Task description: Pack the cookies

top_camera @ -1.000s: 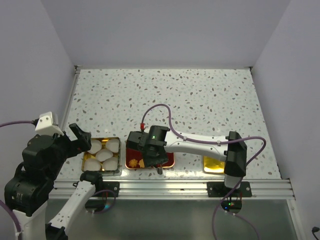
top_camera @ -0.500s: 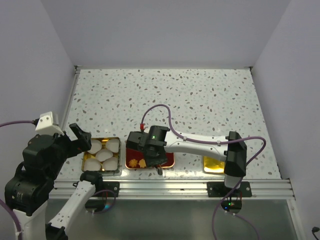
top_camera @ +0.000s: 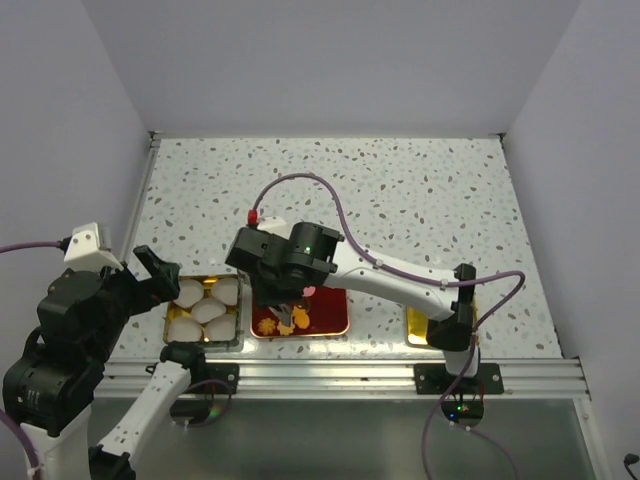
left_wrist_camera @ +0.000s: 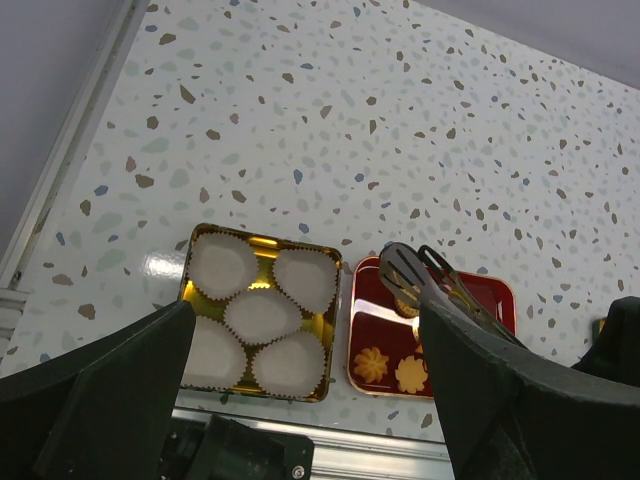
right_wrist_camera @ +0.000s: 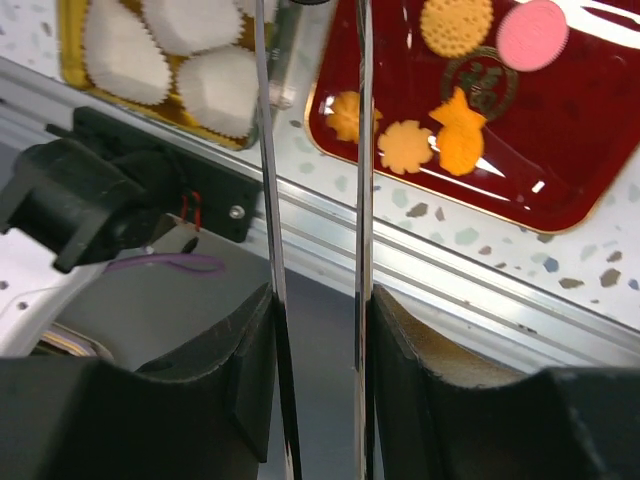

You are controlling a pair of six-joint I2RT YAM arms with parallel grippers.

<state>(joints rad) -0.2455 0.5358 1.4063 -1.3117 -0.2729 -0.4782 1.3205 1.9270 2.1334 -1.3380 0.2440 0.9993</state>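
The cookies (right_wrist_camera: 405, 147) lie flat in the red tray (right_wrist_camera: 560, 150) at the table's near edge, just beside the gold tin (left_wrist_camera: 190, 262) of white paper cups (left_wrist_camera: 255, 313). I judge them light, stiff and brittle, so I would pinch one gently across its rim, or it may crumble. My right hand (left_wrist_camera: 412, 272) hangs over the tray, its long thin blades slightly apart, a cookie between them. My left hand (top_camera: 158, 278) hovers by the tin, spread wide, empty.
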